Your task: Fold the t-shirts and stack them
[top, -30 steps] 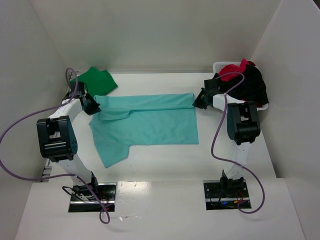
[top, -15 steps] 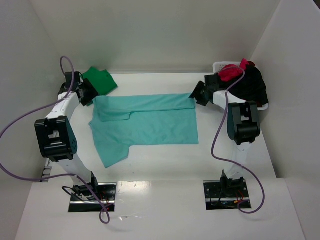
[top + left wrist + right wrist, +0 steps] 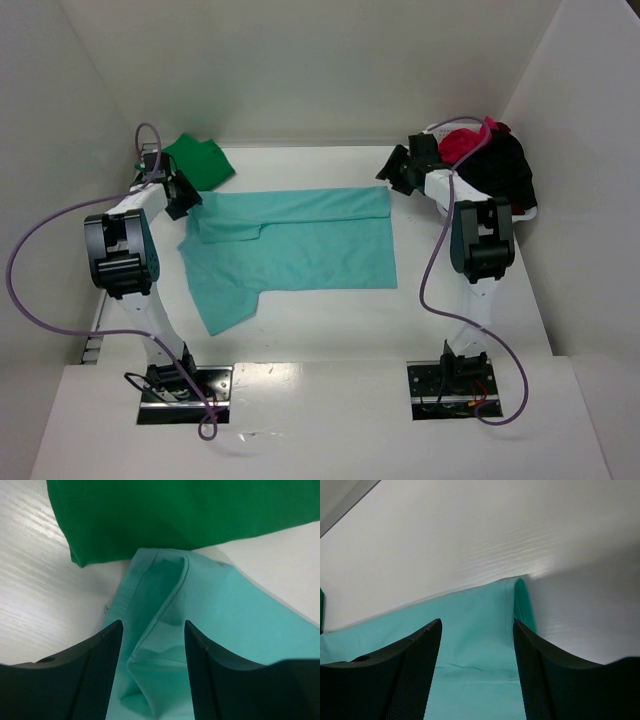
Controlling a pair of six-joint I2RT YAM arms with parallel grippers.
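Observation:
A light teal t-shirt lies flat mid-table, its far edge folded toward me into a narrow band. My left gripper is open and empty just above the shirt's far left corner. My right gripper is open and empty just above the far right corner. A folded dark green t-shirt lies at the far left, touching the teal corner in the left wrist view. Red and black t-shirts are heaped in the basket.
A white plastic basket stands at the far right against the wall. White walls close in the table on three sides. One teal sleeve sticks out toward the near left.
Both grippers have let go of the teal shirt's far edge, and the right one has lifted off. The folded band now lies flat.

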